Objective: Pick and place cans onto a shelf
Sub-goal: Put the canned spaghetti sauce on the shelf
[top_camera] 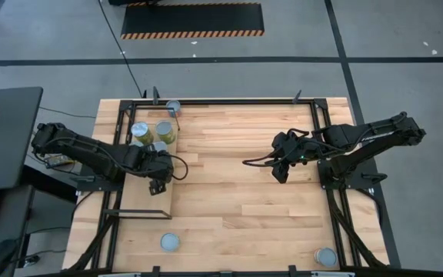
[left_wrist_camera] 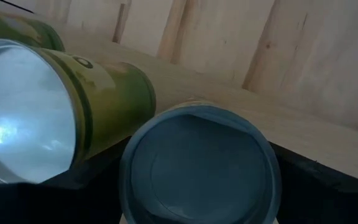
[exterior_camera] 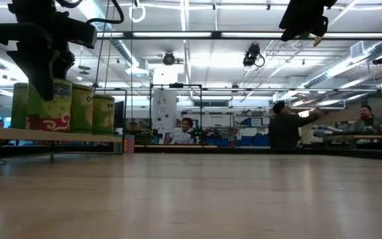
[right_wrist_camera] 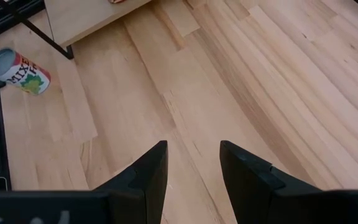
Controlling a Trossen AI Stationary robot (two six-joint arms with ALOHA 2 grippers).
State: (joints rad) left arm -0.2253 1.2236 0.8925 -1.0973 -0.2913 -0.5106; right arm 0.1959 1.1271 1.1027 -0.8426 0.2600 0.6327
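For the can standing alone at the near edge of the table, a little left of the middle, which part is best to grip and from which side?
Probably grip the can across its round side wall, below the shiny top, coming straight down from above. It stands upright with bare tabletop all around, so both fingers have room. The left pincer, over the shelf, is the nearer one.

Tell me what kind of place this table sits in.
Probably a large open workshop or lab: exposed ceiling ducts under long strip lights, people at benches behind, and hazard-striped floor matting.
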